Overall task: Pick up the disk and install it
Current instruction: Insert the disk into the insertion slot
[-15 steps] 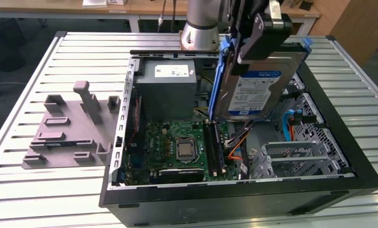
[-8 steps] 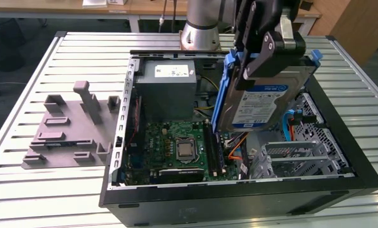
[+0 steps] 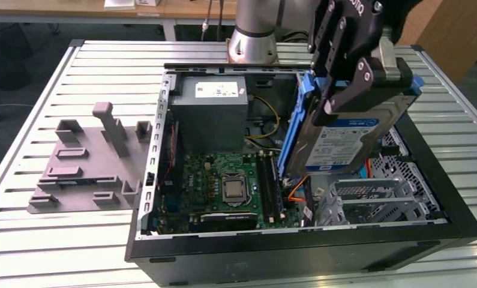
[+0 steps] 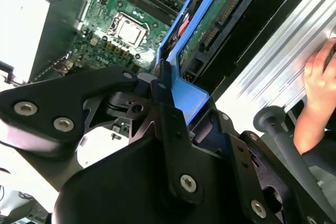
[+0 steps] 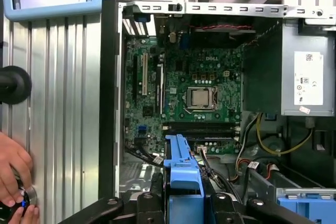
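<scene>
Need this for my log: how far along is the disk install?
Pickup looks done: the claw is shut on the disk, held tilted over the open computer case. Installing is left: the disk is not seated, its lower edge apparently above the metal drive cage.

Soft, even light is filling every view; table slats [image 4: 278,72] are glaring white in the second wrist view, case [image 3: 302,249] interior is sitting dimmer.
</scene>
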